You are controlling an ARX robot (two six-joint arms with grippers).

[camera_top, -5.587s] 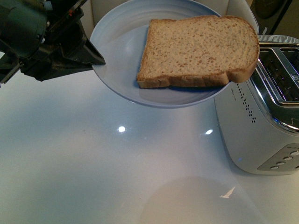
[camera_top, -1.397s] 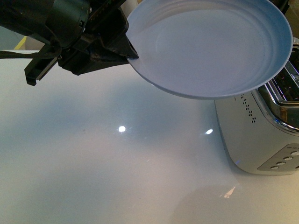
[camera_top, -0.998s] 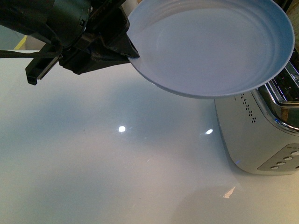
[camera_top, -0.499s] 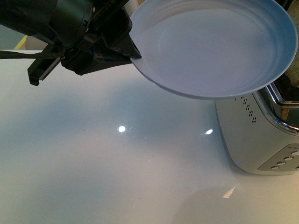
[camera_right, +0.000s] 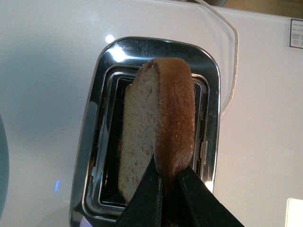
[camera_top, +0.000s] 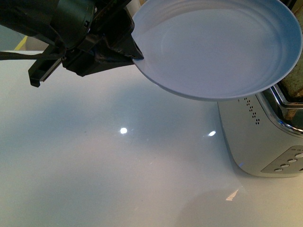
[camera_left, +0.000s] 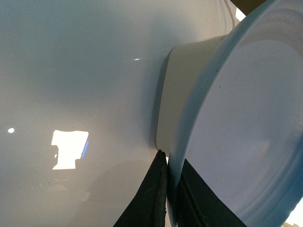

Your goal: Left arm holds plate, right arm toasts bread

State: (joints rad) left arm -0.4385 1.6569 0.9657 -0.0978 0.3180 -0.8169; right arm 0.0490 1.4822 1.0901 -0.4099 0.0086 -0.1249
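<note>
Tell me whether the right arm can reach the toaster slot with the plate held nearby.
Probably yes: right tool holds the bread directly over the open slot; the plate sits aside.

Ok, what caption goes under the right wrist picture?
Right gripper holds the bread on edge above the open toaster.

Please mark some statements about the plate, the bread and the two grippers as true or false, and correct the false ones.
1. The round pale blue plate has nothing on it. True.
2. The left gripper is open, clear of the plate. False: it is shut on the plate's rim.
3. The right gripper pinches the light brown bread slice on edge over the silver toaster. True.
4. The bread lies flat on the table. False: it is held at the toaster's slot.
</note>
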